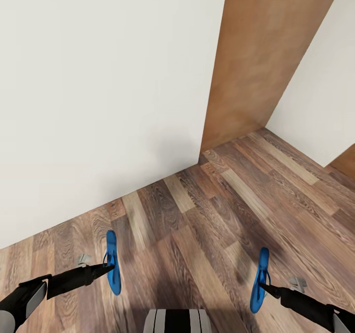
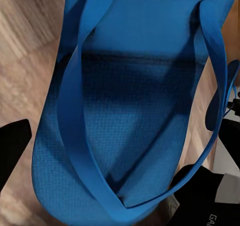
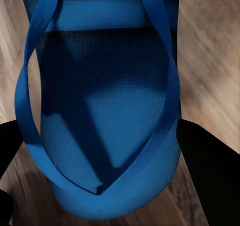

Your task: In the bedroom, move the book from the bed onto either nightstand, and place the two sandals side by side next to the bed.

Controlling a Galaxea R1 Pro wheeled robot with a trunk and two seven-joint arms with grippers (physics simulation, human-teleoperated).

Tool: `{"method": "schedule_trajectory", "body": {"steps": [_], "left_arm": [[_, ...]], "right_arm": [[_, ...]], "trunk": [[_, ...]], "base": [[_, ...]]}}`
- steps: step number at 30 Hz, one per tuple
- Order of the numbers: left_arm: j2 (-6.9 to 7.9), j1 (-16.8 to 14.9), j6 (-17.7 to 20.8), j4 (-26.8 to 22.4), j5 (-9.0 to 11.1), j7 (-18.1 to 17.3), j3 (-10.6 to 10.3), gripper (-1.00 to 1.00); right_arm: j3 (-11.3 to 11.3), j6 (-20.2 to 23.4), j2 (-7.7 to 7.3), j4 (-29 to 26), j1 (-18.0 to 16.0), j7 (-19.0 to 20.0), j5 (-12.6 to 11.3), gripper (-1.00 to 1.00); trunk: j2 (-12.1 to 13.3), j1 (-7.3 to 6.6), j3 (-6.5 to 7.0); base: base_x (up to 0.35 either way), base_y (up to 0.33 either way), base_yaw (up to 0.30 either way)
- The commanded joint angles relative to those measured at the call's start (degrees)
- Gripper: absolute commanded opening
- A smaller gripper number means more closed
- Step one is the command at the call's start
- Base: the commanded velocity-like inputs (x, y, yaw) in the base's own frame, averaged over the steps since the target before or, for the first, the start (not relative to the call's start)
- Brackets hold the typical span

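- While both arms reach forward low over the floor [image 1: 207, 215], a big white wall [image 1: 98, 101] stands straight ahead and takes up most of what is in front of the robot
- brown wood planks run across the floor from the wall's foot to the robot's base
- a brown door panel [image 1: 261, 62] stands beside the wall, with another white wall past it
- left sandal [image 1: 113, 262], bright blue, hangs on edge above the planks, pinched in the left gripper [image 1: 109, 268]; up close its thong straps [image 2: 75, 110] and sole are plain, dark fingers [image 2: 12, 146] on either side
- right sandal [image 1: 259, 280], the same blue, is held on edge by the right gripper [image 1: 262, 286], clamped on it, well apart from the first; black fingers [image 3: 210, 171] flank its sole
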Motion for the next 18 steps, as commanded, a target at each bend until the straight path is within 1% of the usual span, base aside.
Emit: {"method": "schedule_trajectory", "body": {"steps": [1, 9, 18], "left_arm": [[0.02, 0.0, 0.6, 0.0, 0.3, -0.2, -0.1, -1.00], [0.02, 0.0, 0.6, 0.0, 0.3, -0.3, -0.1, -1.00], [0.02, 0.0, 0.6, 0.0, 0.3, -0.3, -0.1, -1.00]], "right_arm": [[0.0, 0.6, 0.00, 0.0, 0.0, 0.2, -0.4, -1.00], [0.0, 0.6, 0.00, 0.0, 0.0, 0.2, -0.4, -1.00], [0.0, 0.6, 0.00, 0.0, 0.0, 0.2, -0.4, -1.00]], "trunk": [[0.0, -0.03, 0.19], [0.1, -0.24, 1.96], [0.2, -0.47, 3.96]], "base": [[0.000, 0.000, 0.069], [0.000, 0.000, 0.069], [0.000, 0.000, 0.009]]}}
